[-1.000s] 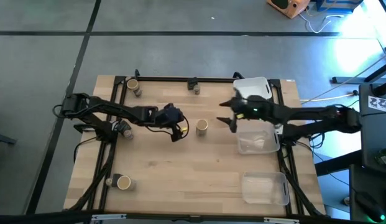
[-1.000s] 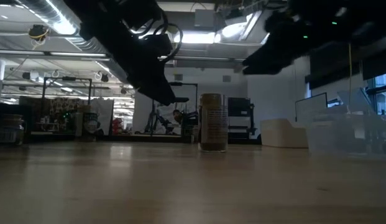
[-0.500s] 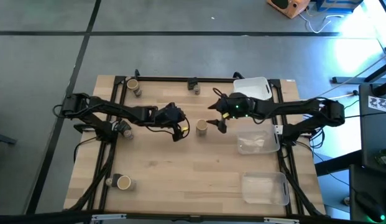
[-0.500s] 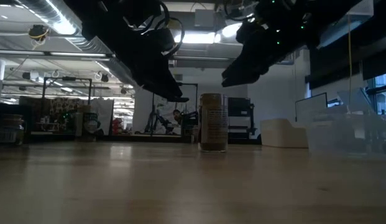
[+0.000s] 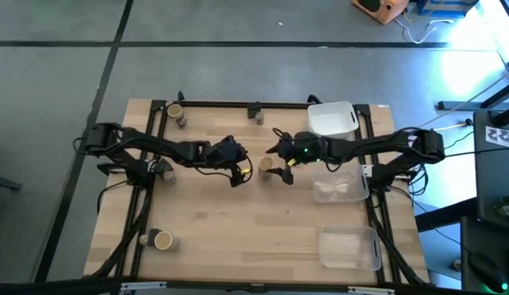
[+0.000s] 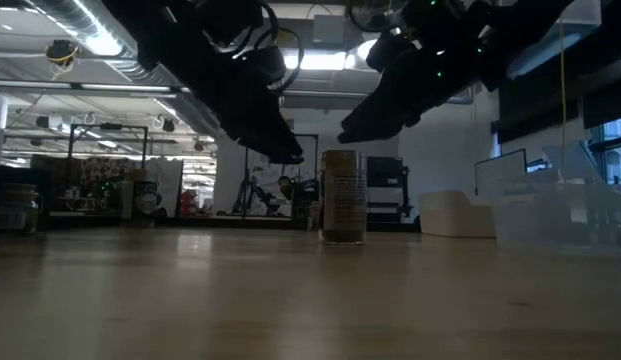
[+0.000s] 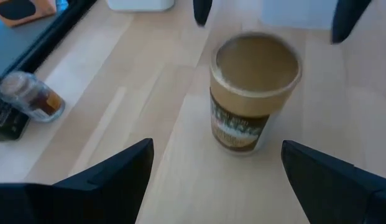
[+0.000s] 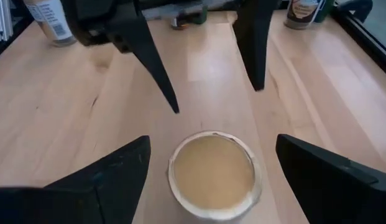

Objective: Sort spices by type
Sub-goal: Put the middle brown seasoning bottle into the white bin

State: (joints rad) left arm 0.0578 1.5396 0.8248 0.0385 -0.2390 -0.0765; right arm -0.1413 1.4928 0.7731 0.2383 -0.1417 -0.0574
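Note:
A round tan-topped spice jar stands upright on its base at the table's middle. My left gripper hangs open just to its left, fingertips short of the jar. My right gripper hangs open at the jar's right, slightly above its top, one finger on either side, touching nothing. In the low view the jar shows between the left gripper and the right gripper. More spices stand apart: a tan-topped one, a dark one, a greyish one, another tan-topped one.
A white rectangular tray sits at the far right. Two clear plastic trays lie along the right side. A black frame rims the table. Bare wood lies between the jar and the near edge.
My right gripper has come from over the trays toward the table's left and down, ending close above the middle jar's right side, still open. The jar has stayed in place.

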